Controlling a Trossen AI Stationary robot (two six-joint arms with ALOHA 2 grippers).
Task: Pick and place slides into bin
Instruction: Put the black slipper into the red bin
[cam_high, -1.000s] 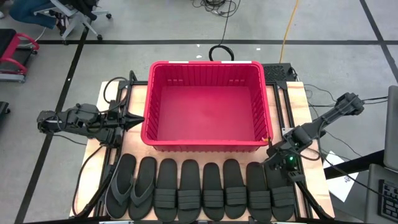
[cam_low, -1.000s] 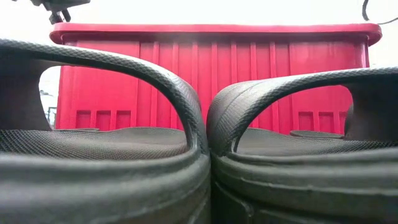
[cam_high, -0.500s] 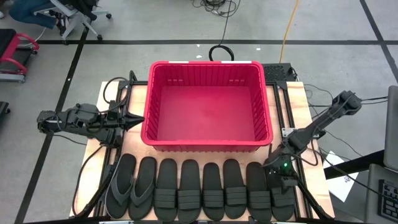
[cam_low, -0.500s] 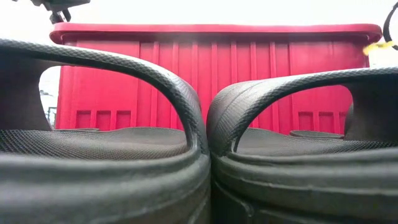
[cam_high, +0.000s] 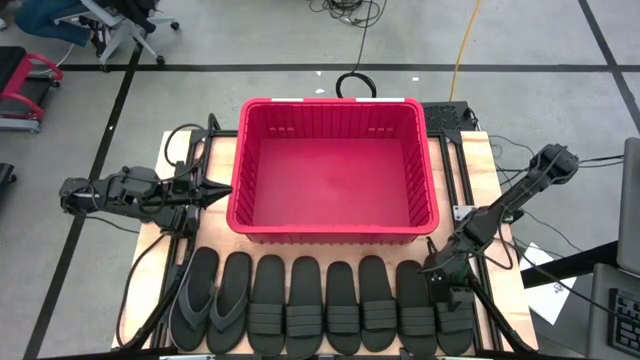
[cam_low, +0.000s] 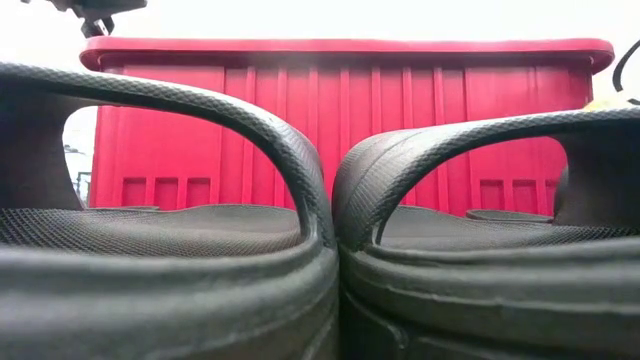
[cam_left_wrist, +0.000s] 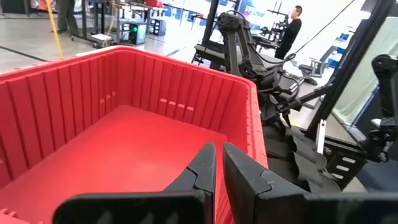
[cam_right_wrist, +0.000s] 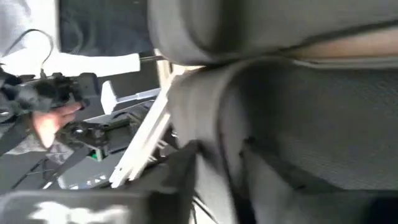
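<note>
Table (cam_high: 460, 160) was wood-topped, with everything sitting on it. Bin (cam_high: 333, 170) was red, empty, and sat at the table's middle toward the far edge; in the low view its slotted wall (cam_low: 340, 130) filled the background.

Slides (cam_high: 320, 305) lay in one row of eight along the near edge, just in front of the bin and side by side, touching or nearly so. The two thong-strap ones (cam_high: 212, 298) were at the left end; the six ribbed-band ones took up the rest. In the low view two band straps (cam_low: 330, 180) arched up close to the lens, pressed together.

Left arm was parked at the table's left edge beside the bin. Left gripper (cam_high: 208, 193) pointed at the bin's left wall, with fingers (cam_left_wrist: 202, 168) together and nothing between them.

Right arm reached in from the right edge down to the right end of the row. Right gripper (cam_high: 447, 283) sat over the rightmost slide (cam_high: 455, 310), at its end nearest the bin. In the right wrist view the fingers (cam_right_wrist: 186, 168) straddled the edge of that slide's dark foam (cam_right_wrist: 298, 124), one either side, so it looked clamped on it, though the view was tight and blurred.

A person (cam_left_wrist: 290, 28) stood far off in the room, seen in the left wrist view.
</note>
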